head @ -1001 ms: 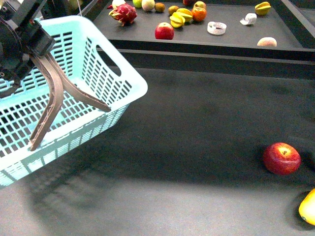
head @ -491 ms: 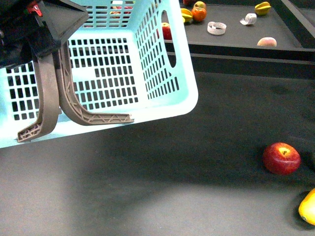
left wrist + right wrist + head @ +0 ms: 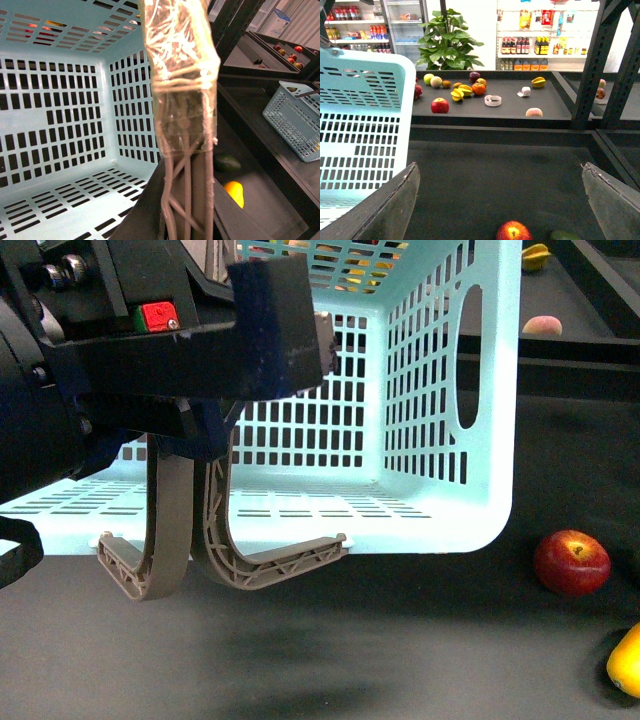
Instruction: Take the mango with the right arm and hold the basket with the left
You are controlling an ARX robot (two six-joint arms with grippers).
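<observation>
The light blue basket (image 3: 440, 390) hangs tilted in the air, filling the upper middle of the front view. My left gripper (image 3: 200, 430) is shut on its two brown handles (image 3: 170, 530); in the left wrist view the tape-wrapped handles (image 3: 182, 100) run straight through that gripper (image 3: 185, 220). The yellow-orange mango (image 3: 626, 660) lies on the dark table at the lower right edge, also seen as the mango (image 3: 234, 193) past the handles. My right gripper (image 3: 499, 167) is open above the table with nothing between its fingers. The mango does not show in the right wrist view.
A red apple (image 3: 571, 562) sits on the table just behind the mango, below the basket's right corner; the apple (image 3: 514, 231) lies ahead of and below the right gripper. A dark green fruit (image 3: 227, 162) lies beside the mango. The raised back shelf (image 3: 550, 112) carries several fruits. Black posts (image 3: 592, 65) stand at the right.
The left arm has swung the basket up and to the right, closer to the camera, so it now hides most of the shelf. Apple and mango have not moved.
</observation>
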